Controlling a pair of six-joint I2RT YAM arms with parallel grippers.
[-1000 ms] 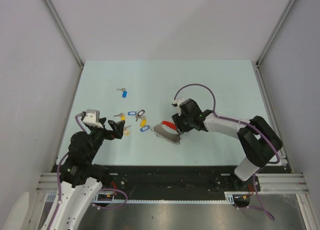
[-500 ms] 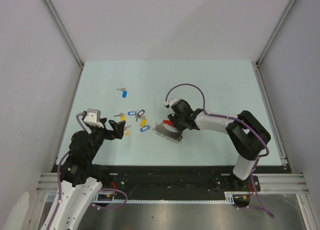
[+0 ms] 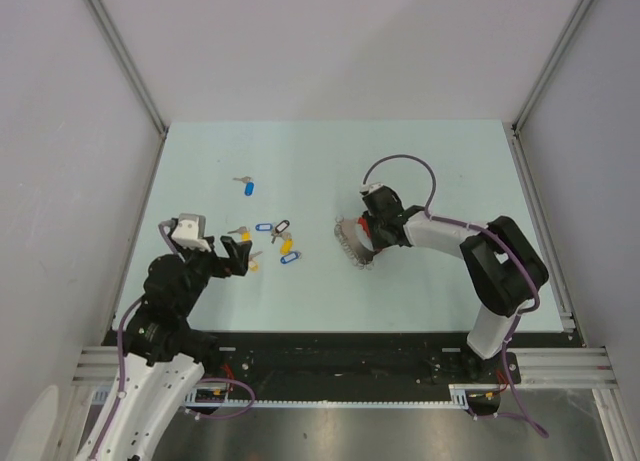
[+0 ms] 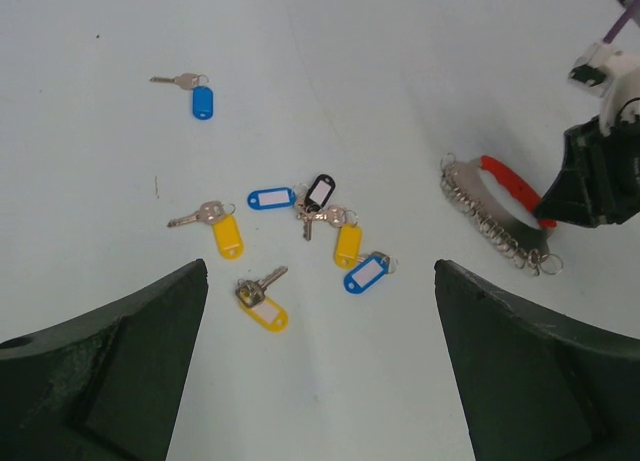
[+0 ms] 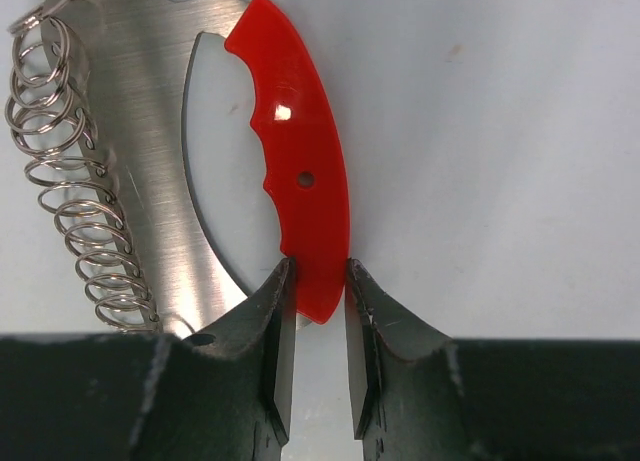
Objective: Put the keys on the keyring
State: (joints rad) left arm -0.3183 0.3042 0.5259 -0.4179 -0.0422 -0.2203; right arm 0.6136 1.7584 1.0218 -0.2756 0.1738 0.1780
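Item: keyring (image 5: 295, 181), red plastic arc on a grey metal blade edged with a row of small wire rings. Location: pale table (image 3: 450, 171), right of centre, directly at the right gripper (image 5: 315, 281). Claw state, right: two fingers pinched on the near end of the red arc, one to each side, touching it. In the top view the keyring's (image 3: 352, 243) long axis runs roughly near-to-far, with the ring row turned left and the red arc on the side of the right arm. Item: keys (image 4: 320, 211), a loose cluster with blue, yellow and dark tags, plus one blue-tagged key (image 4: 200, 99) lying apart and farther off. Location: flat on the table, left of the keyring, apart from it. Claw state, left: the left gripper (image 4: 320, 271) is spread wide, holds nothing and hovers just short of the cluster. Judgement: the keys are nearer the left arm, so it should fetch them and carry them rightward to the ring row.
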